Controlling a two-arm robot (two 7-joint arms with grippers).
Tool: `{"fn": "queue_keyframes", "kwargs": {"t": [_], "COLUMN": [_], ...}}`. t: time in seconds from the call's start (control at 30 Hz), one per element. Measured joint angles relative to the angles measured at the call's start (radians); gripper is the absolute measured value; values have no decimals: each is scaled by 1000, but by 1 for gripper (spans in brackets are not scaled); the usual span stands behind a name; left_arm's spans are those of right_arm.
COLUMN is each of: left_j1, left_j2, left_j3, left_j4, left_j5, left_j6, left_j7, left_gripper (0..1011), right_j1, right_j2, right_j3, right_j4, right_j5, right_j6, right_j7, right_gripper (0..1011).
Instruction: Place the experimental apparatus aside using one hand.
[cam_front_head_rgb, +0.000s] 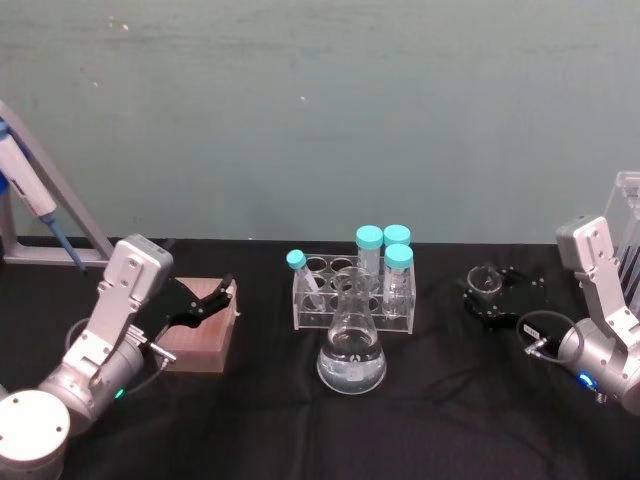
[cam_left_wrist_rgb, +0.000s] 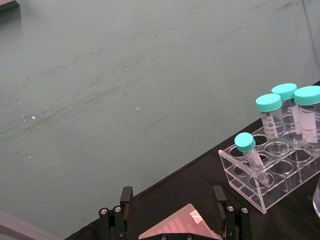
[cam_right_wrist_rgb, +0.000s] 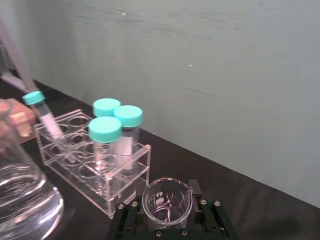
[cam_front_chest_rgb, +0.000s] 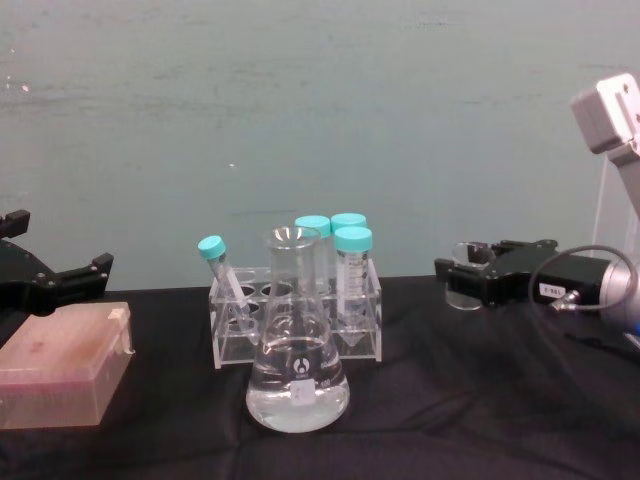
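Note:
A conical glass flask (cam_front_head_rgb: 352, 352) holding clear liquid stands at the table's middle, in front of a clear tube rack (cam_front_head_rgb: 352, 300). The small glass beaker (cam_right_wrist_rgb: 167, 199) sits between the fingers of my right gripper (cam_front_head_rgb: 487, 287), which is shut on it to the right of the rack; from the chest view the beaker (cam_front_chest_rgb: 462, 292) hangs at the gripper's tip (cam_front_chest_rgb: 462, 275). A tall clear acrylic stand (cam_front_head_rgb: 628, 215) rises at the far right edge behind the right arm. My left gripper (cam_front_head_rgb: 222, 296) is open over a pink box (cam_front_head_rgb: 200, 335) at the left.
The rack (cam_front_chest_rgb: 300, 335) carries several tubes with teal caps (cam_front_head_rgb: 370, 237), one leaning at its left end. A blue and white pipette (cam_front_head_rgb: 28, 185) on a grey frame stands at the far left. Black cloth (cam_front_head_rgb: 450, 410) covers the table, with bare room in front.

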Motion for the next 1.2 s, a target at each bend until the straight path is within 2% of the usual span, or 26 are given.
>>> {"fn": "queue_keyframes", "kwargs": {"t": [0.23, 0.47, 0.9, 1.2], "left_j1": [0, 0, 0, 0], "left_j2": [0, 0, 0, 0], "left_j3": [0, 0, 0, 0], "left_j4": [0, 0, 0, 0], "left_j5": [0, 0, 0, 0], "left_j6": [0, 0, 0, 0], "left_j7": [0, 0, 0, 0], "left_gripper": [1000, 1000, 1000, 1000], "right_j1": [-11, -15, -16, 1], "right_j2": [-19, -36, -67, -95], "right_j3": [34, 58, 97, 118], "right_j4": [-12, -15, -18, 16], "right_j5": [-30, -55, -96, -135], "right_j6": [30, 48, 90, 111], "right_j7": [-80, -136, -219, -277], "right_gripper": [511, 511, 511, 511]}}
